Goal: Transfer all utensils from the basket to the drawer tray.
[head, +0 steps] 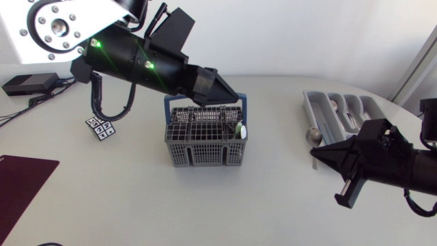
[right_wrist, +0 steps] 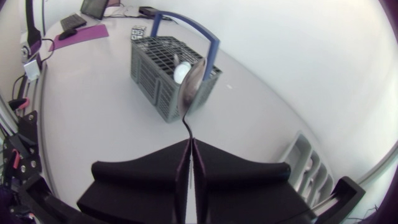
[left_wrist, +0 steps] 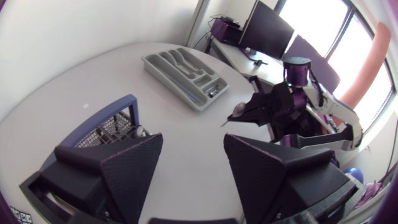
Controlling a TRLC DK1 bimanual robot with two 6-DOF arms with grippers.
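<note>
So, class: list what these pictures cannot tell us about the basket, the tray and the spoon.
- Basket contents: in the left wrist view the left jaws hide most of it, so the remaining utensils can't be counted.
- Tray: in the right wrist view, partly behind the right jaws.
- Spoon handle: its pinched part is hidden between those shut jaws.
- White item in the basket: too small to name.

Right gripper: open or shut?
Shut. The right gripper pinches the spoon by its handle from both sides, bowl sticking out ahead.
</note>
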